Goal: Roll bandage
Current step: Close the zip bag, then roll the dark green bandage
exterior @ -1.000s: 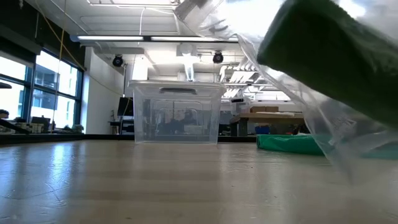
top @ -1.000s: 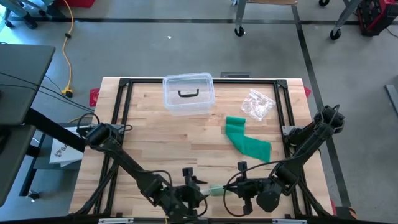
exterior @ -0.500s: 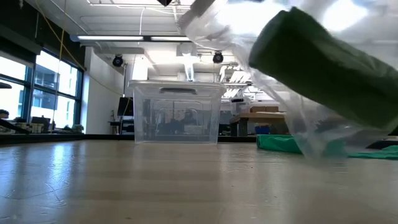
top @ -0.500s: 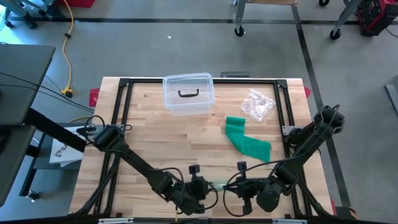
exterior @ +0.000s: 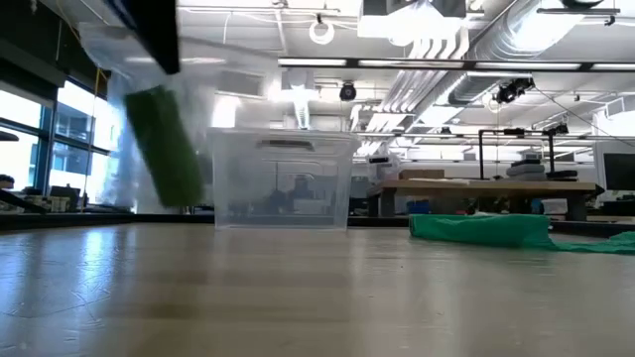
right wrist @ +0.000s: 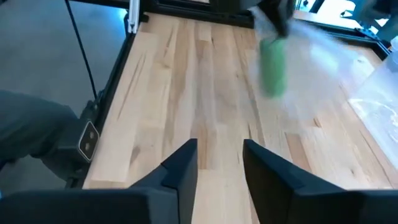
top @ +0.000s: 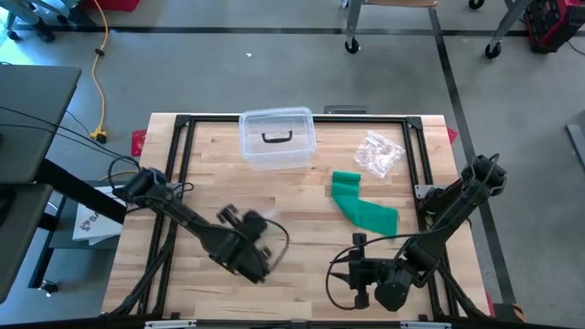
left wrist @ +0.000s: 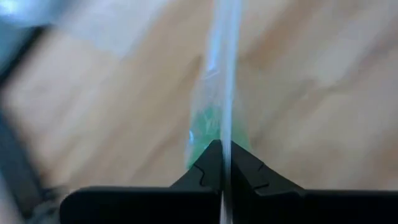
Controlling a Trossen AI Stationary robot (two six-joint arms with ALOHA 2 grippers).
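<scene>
Left gripper [top: 247, 256] swung away from the front edge toward mid-table left, pinched on a clear bag [left wrist: 217, 118] holding a green roll [exterior: 167, 144]; bag now off the low camera's lens and hanging left of the bin [exterior: 283, 178]. Right gripper [right wrist: 219, 163] unmoved near the front edge, fingers apart, nothing between. Loose green bandage [top: 363, 208] lying right of centre, crumpled wrapper [top: 377, 153] behind it. Bag and left gripper motion-blurred; roll's end hard to make out.
</scene>
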